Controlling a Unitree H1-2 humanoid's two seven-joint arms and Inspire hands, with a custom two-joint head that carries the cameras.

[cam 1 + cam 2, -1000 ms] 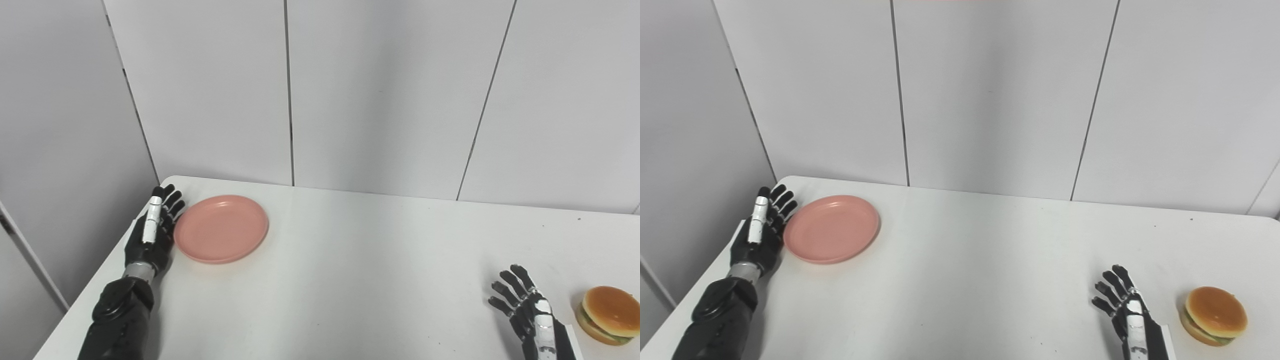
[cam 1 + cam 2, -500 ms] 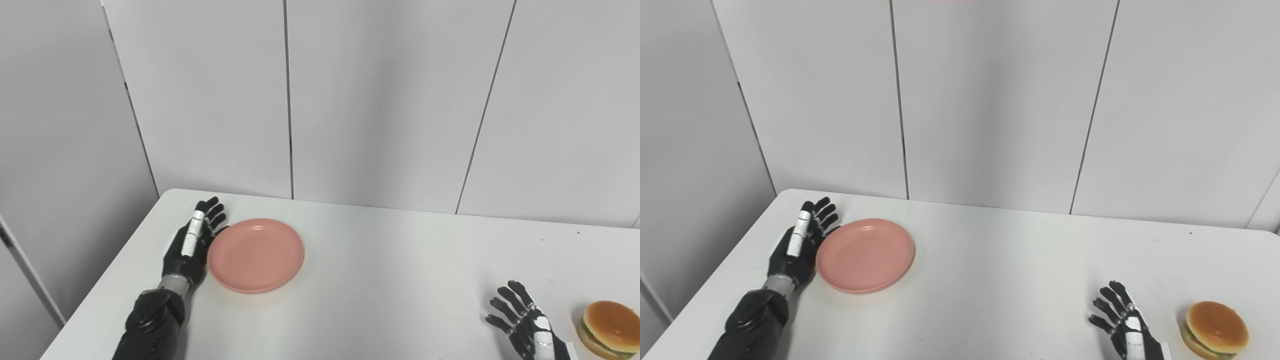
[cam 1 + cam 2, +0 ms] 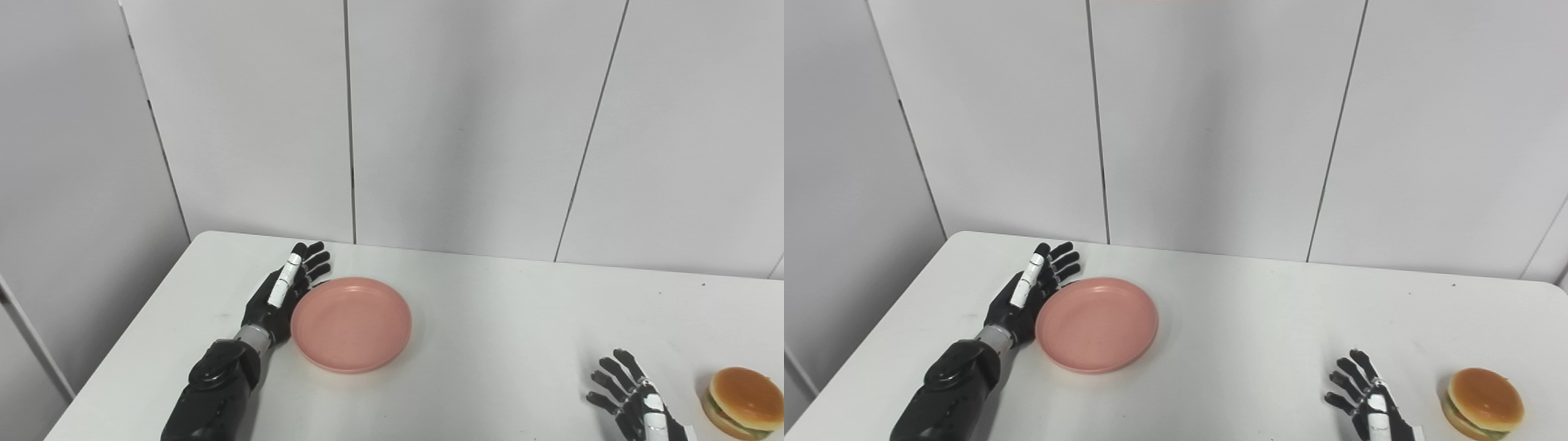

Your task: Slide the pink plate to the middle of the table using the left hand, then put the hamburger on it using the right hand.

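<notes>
White desk (image 3: 490, 343), smooth, faint specks toward the right; grey panelled walls behind and to the left, dark seams between panels. Plate (image 3: 351, 323), pink, lay left of centre, flat on the desk. Left hand (image 3: 283, 299) open, fingers extended, edge-on against the plate's left rim, holding nothing. Judged: push should stay low and level on the rim, rightward toward centre, so the plate slides without tipping or spinning off. Burger (image 3: 737, 393) sat near the right edge. Right hand (image 3: 631, 404) open, empty, just left of it, not touching.
</notes>
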